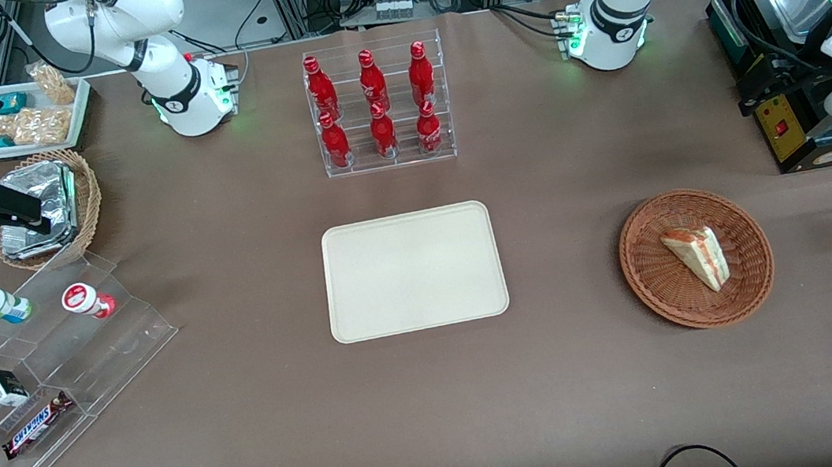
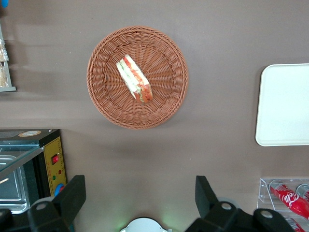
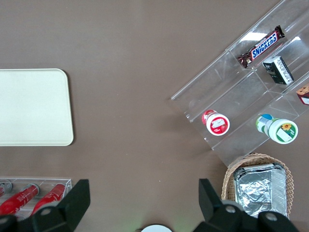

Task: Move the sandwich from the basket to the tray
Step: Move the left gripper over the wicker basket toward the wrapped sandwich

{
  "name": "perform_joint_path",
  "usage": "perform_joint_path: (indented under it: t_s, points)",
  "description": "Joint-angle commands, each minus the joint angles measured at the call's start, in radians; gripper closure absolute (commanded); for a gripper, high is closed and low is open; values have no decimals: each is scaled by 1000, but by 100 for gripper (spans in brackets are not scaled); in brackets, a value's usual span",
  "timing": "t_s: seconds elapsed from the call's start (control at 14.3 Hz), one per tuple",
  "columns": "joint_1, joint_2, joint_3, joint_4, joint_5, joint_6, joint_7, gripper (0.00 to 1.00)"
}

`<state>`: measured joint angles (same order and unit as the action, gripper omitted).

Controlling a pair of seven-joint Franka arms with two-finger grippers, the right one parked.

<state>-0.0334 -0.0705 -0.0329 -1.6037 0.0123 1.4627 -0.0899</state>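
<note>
One sandwich (image 1: 697,257) lies flat in the basket (image 1: 646,269), roughly at its middle, and its red and green filling edge shows plainly in the left wrist view. The basket sits on the brown table (image 1: 551,169) toward the working arm's end, in the middle band of the front frame. The tray (image 1: 413,273) lies at the centre of that frame, well apart from the basket. A clear rack of red bottles (image 1: 378,103) stands above the tray in the frame, farther from the camera.

The gripper (image 2: 138,195) hangs high over the table with its fingers (image 2: 72,198) spread wide, gripping nothing. It seems to hover over a spot farther from the front camera than the basket, though the front frame hardly shows it.
</note>
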Motion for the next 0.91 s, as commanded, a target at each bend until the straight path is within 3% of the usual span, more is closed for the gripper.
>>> perform_joint_path:
  t_s: [0.0, 0.49, 0.84]
  points:
    - [0, 11, -1, 13, -3, -2, 4, 0]
    - [3, 75, 1, -10, 6, 14, -2, 0]
    - [49, 152, 2, -143, 6, 218, -1, 0]
